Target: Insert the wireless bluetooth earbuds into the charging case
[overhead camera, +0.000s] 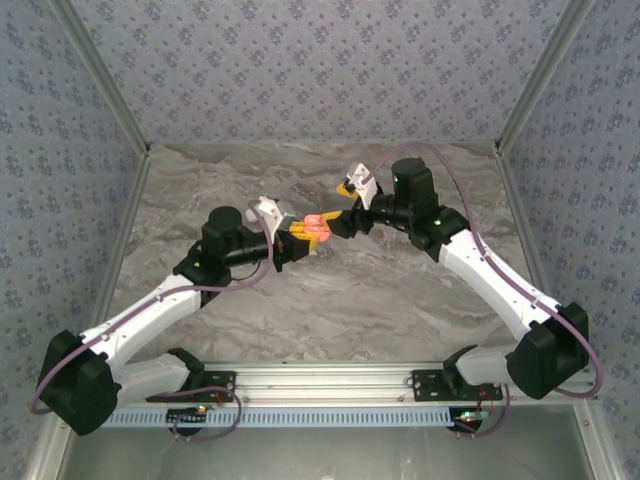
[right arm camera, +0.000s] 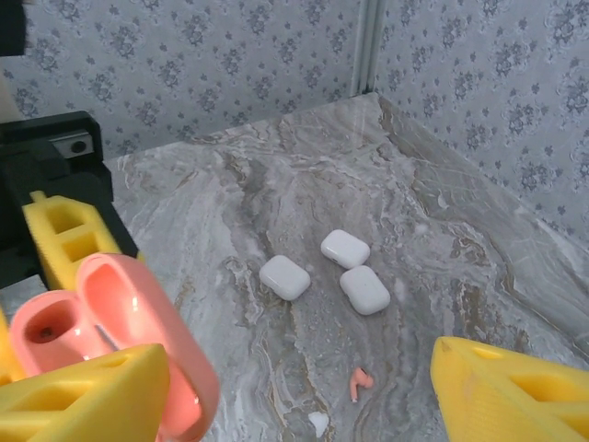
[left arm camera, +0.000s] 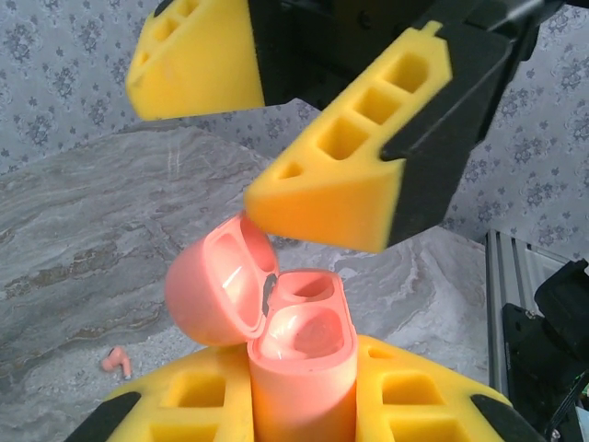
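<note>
A pink charging case (left arm camera: 299,368) stands upright with my left gripper (left arm camera: 304,391) shut on its body, held above the table. Its lid (left arm camera: 207,290) hangs open to the left, and both sockets look glossy, so I cannot tell whether anything sits in them. My right gripper (left arm camera: 193,147) is open just above it, one yellow fingertip right at the lid's rim. From the right wrist, the case (right arm camera: 55,331) is at lower left, beside my open right gripper (right arm camera: 299,368). One pink earbud (right arm camera: 361,380) lies on the marble below. Both grippers meet at mid-table (overhead camera: 316,230).
Three shut white cases (right arm camera: 284,276) (right arm camera: 345,248) (right arm camera: 364,289) lie close together on the marble table (right arm camera: 276,184). A small white fragment (right arm camera: 319,423) rests near the pink earbud (left arm camera: 115,362). Patterned walls enclose the table.
</note>
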Controlling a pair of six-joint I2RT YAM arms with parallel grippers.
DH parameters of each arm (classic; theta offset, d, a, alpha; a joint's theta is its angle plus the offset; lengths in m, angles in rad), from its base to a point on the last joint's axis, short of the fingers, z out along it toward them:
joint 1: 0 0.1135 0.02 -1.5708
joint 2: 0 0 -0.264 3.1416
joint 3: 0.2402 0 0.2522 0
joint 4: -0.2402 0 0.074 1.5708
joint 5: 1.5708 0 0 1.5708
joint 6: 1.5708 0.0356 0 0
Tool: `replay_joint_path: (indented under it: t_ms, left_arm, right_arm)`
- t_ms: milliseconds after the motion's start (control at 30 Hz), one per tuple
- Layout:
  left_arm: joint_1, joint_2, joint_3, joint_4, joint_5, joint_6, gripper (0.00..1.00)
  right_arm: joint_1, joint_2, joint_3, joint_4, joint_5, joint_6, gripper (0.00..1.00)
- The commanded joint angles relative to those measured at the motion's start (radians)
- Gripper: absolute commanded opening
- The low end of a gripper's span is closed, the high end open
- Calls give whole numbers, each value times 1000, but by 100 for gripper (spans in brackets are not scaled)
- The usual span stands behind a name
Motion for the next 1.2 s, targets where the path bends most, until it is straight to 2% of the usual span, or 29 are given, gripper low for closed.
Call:
replay_joint_path:
  t_ms: [0,200,333,467,600,833,967,1167]
  left_arm:
    - [-5,-30,5,11,9,21,8]
    - [-5,-60,-24,0,-78,36,7]
    - [-7,-114,-76,10,-141,41,7]
    - [-7,-175,-118,4,-180,42,7]
    - [-7,-221,-134,-20,-200,42,7]
    - [-7,-233,-138,-29,-203,37,7]
    - [-9,-233,-134,-41,-203,38,6]
    - [-10,-236,-134,-48,-206,39,6]
  right_arm:
    - [-6,0,28,-27,-2,-3,77]
    - [-79,-81,-12,34,-52,127,78]
    - [-125,-55,-11,-70,87,241,78]
    - [-155,87,44,-228,183,328,73]
    - [-136,283,170,-370,260,337,66]
    - [-125,619,355,-445,321,390,54]
    - [-113,731,426,-464,357,403,50]
    - [-97,809,473,-482,374,402,46]
